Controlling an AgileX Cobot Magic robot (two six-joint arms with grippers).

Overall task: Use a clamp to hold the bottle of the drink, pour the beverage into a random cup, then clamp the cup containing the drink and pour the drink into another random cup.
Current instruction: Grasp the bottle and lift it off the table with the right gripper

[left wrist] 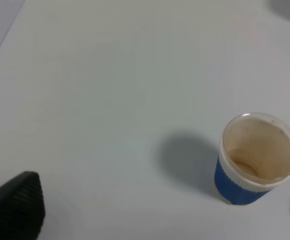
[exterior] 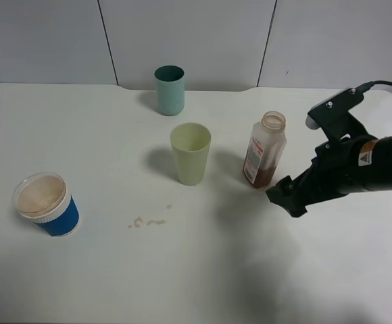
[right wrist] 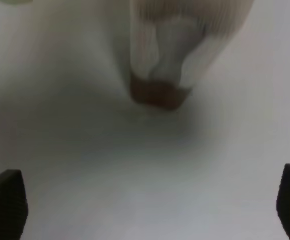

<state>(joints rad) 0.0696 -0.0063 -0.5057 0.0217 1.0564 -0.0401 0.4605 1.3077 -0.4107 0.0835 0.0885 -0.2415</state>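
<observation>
Status at my end: the right tool (exterior: 285,199) hangs low over the desk (exterior: 81,135) on the right side of the high view. Its jaws are spread wide with nothing between them. It points toward the bottle (exterior: 264,150) and sits just beside it without touching.

The bottle stands upright and uncapped, right of centre, its white label turned toward the front left. The beverage (exterior: 260,177) is dark brown and fills only the bottom part of the bottle. On my right wrist feed the bottle is a blur ahead of the two black fingertips, with a brown band at its base. It lies beyond the gap, not inside it.

The pale yellow-green tumbler (exterior: 190,154) stands upright near the middle of the desk, just left of the bottle and apart from it. Its inside shows the same pale colour as its wall. The teal tumbler (exterior: 169,90) stands upright behind it, toward the wall.

The blue cup (exterior: 46,204) stands upright at the front left, well apart from everything else. Its inside is tinted brown. On the left wrist feed I see something brown at the bottom, but I cannot tell whether it is a thin pool or a stain.

I see the left tool (left wrist: 157,205) only on its own wrist feed. Its two black fingertips are far apart with nothing held, above bare desk, and the blue cup is ahead, near one fingertip.

A few small brown drips (exterior: 149,221) lie on the desk between the blue cup and the pale yellow-green tumbler, toward the front.
</observation>
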